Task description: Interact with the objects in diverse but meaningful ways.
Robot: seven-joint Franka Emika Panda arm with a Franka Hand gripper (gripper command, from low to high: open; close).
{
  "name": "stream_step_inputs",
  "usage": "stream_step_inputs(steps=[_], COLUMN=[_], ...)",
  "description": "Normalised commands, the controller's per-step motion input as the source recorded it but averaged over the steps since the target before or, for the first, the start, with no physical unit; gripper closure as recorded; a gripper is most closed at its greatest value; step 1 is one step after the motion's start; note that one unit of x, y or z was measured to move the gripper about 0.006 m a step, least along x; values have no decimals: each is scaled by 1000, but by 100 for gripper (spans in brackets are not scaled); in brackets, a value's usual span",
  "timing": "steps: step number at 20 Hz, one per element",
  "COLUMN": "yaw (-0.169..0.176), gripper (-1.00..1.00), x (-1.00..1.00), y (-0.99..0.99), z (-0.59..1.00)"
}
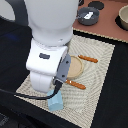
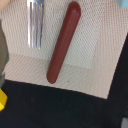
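The sausage (image 2: 63, 42) fills the wrist view, lying flat on the woven mat (image 2: 100, 60) with its long axis running from about one o'clock down to seven o'clock, its lower end close to the mat's edge and the dark worktop (image 2: 60, 110) beyond. A fork (image 2: 35, 22) lies just beside it on the mat, apart from it, and a yellow box (image 2: 2, 100) shows at the frame's edge. In the exterior view the arm (image 1: 47, 45) blocks the left part of the mat; the blue block (image 1: 55, 101) stands at its near edge, and the plate (image 1: 76, 67) with a knife (image 1: 88, 59) sits further back. The hand itself appears in the exterior view, just above the blue block, but I cannot tell how far open it is or whether it holds anything. The camera looks straight down on the sausage, so a grasp would probably want the fingers closing across the narrow width, square to that slanted axis.
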Motion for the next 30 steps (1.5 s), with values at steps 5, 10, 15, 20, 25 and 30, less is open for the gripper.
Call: stream_step_inputs(steps=[5,10,15,20,25,30], yaw=[-65,-75,-63,-73,-73,-65], gripper=[-100,-100,-100,-100,-100,-100], x=[-411,-433,-450,-525,-556,-637], y=[14,7,18,3,30,54], z=[-262,-309,-369,-401,-398,-434])
